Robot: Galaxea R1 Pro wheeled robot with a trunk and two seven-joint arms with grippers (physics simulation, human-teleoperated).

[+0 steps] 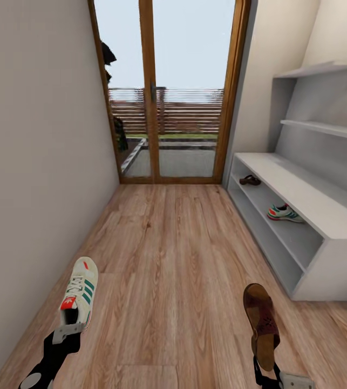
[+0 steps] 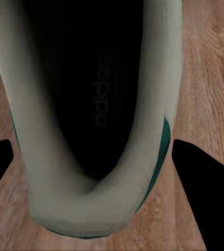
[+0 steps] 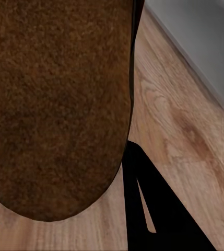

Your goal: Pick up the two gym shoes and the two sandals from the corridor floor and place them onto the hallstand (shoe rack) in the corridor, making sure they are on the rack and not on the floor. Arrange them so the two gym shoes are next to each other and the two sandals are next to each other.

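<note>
- My left gripper (image 1: 68,330) is closed on the heel of a gym shoe (image 1: 80,292), held toe-forward near the left wall (image 1: 38,162); in the left wrist view the shoe's heel opening (image 2: 98,104) sits between my two dark fingers (image 2: 203,183).
- My right gripper (image 1: 267,373) clamps the heel end of a sandal (image 1: 262,319), which points forward above the corridor floor (image 1: 173,254); the right wrist view shows the brown footbed (image 3: 57,104) close against one dark finger (image 3: 148,204).
- The hallstand (image 1: 324,216) stands along the right side, just ahead of the held sandal (its grey end panel is the nearest part).
- On its upper open shelf row, the second sandal (image 1: 250,180) lies at the far end and the second gym shoe (image 1: 284,213) lies nearer to me; the two are well apart.
- Two floating shelves (image 1: 324,128) are mounted above the bench.
- A wood-framed glass door (image 1: 170,92) closes off the corridor's far end, with a slatted fence visible beyond it.
- Bare plank floor lies between my grippers and the rack front.
</note>
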